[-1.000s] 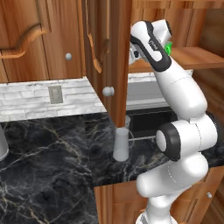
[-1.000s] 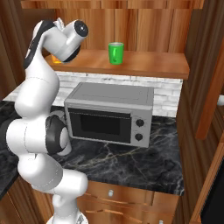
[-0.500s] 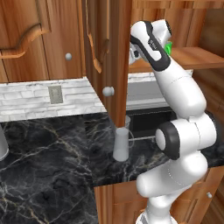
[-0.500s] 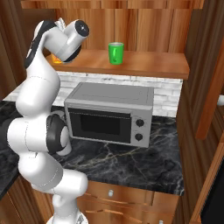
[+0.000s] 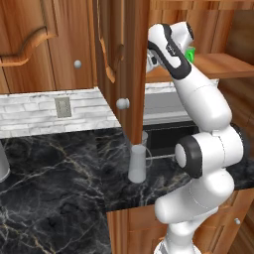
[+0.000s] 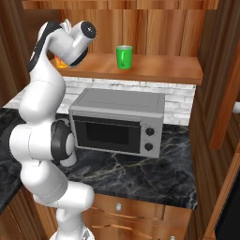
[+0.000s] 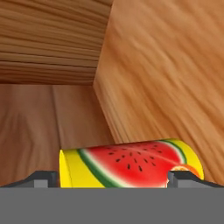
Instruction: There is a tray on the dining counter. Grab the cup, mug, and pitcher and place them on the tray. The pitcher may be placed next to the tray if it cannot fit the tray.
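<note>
1. Wooden cabinets and a wooden shelf point(image 6: 154, 70) stand above a black marble worktop point(image 6: 140, 173) that carries a grey microwave point(image 6: 119, 123).
2. On the shelf, a green cup point(image 6: 124, 56) stands upright, well apart from the arm's hand.
3. At the shelf's left end, the gripper point(image 7: 113, 178) stands wide, its fingertips point(image 7: 43, 178) either side of a yellow watermelon-print mug point(image 7: 131, 162), not closed on it.
4. On the worktop, a pale grey pitcher point(image 5: 137, 162) stands upright beside the cabinet door's edge.
</note>
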Robot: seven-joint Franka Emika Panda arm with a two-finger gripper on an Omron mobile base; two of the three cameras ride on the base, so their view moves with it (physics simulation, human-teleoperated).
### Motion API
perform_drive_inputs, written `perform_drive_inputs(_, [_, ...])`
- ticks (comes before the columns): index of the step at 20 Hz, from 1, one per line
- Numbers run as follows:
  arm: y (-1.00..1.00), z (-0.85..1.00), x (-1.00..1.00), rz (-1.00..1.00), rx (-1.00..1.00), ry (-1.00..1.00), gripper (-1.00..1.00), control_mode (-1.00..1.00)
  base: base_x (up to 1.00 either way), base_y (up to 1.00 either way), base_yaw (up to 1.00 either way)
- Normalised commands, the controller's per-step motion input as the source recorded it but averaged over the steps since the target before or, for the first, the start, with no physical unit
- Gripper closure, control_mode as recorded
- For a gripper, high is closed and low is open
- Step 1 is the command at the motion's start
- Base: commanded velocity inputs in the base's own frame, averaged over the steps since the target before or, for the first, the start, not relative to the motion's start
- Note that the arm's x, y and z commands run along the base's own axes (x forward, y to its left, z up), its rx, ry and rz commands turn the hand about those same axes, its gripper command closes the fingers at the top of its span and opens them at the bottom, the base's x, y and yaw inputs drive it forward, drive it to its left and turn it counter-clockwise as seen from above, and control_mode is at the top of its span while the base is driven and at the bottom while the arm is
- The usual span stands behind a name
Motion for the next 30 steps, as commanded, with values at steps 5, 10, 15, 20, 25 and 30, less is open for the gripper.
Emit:
perform_drive_inputs(5, [0.00,0.00,0.00,0.00,0.00,0.04,-1.00,-1.00,0.00,0.00,0.00])
perform_drive_inputs(10, [0.00,0.00,0.00,0.00,-0.01,0.05,-1.00,-1.00,0.00,0.00,0.00])
perform_drive_inputs(15, [0.00,0.00,0.00,0.01,-0.01,0.08,-1.00,-1.00,0.00,0.00,0.00])
perform_drive_inputs(20, [0.00,-0.02,0.00,0.04,-0.01,0.10,-1.00,-1.00,0.00,0.00,0.00])
perform_drive_inputs(25, [0.00,-0.07,0.00,0.01,0.00,0.05,-1.00,-1.00,0.00,0.00,0.00])
perform_drive_inputs(30, [0.00,-0.19,0.00,0.00,0.00,0.00,1.00,-1.00,0.00,0.00,0.00])
